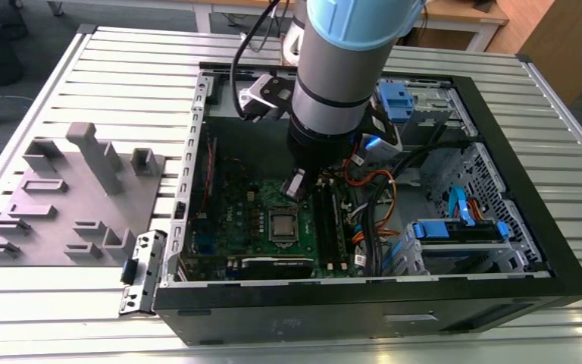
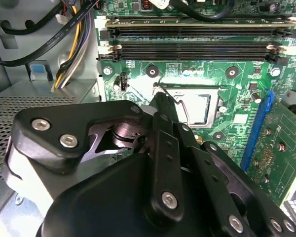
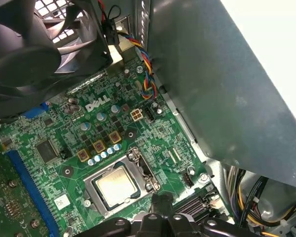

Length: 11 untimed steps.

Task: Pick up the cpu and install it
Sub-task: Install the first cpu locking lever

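Silver-topped and square, the cpu [image 3: 117, 185] lies flat inside the metal-framed socket [image 3: 92, 193] on the green motherboard [image 3: 84, 126], its edges parallel to the frame all round. That suggests it has already been set down in its seat and is not being carried. It needs to lie level and squared there so that the contacts beneath can meet, and nothing in the first wrist view shows it tilted or riding up on the frame. The thin wire lever [image 2: 181, 106] arches up along one side of the socket, its hooked end raised off the board; I judge the socket is therefore not yet clamped down, though the frame's exact state is hard to read. The gripper [image 2: 160, 96] hangs just beside the socket, at the edge where that hooked end stands. Its black fingers are drawn together into a single narrow tip with no gap showing between them, and nothing is pinched there. The tip looks very near the lever's hook, but I cannot tell whether they touch. In the exterior view the arm reaches straight down into the open computer case [image 1: 372, 303], just beyond the socket, while the grey plastic tray [image 1: 69, 197] lies well apart from the socket, outside the case.
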Each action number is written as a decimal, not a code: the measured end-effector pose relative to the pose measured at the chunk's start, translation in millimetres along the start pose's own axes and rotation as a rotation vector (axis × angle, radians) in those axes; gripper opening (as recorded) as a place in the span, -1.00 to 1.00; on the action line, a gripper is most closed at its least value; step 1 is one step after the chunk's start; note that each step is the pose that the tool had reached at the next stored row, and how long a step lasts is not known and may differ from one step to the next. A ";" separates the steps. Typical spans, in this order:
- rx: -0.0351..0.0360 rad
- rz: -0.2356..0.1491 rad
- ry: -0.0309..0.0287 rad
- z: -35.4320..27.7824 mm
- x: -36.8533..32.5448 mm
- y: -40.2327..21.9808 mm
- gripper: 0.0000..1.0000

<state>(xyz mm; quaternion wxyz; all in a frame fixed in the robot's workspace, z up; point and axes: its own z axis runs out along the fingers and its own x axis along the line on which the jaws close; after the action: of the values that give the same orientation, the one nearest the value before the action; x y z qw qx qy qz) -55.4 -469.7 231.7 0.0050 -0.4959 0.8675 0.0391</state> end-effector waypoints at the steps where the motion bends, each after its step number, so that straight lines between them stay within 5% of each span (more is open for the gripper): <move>1: 0.0000 0.000 0.0000 -0.1 0.8 -0.5 -0.79; 11: 0.0003 0.000 0.0006 -0.9 15.7 -9.1 -0.79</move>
<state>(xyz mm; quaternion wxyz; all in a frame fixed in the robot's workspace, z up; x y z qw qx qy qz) -55.5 -487.9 231.3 0.0048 -0.4958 0.8676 0.0388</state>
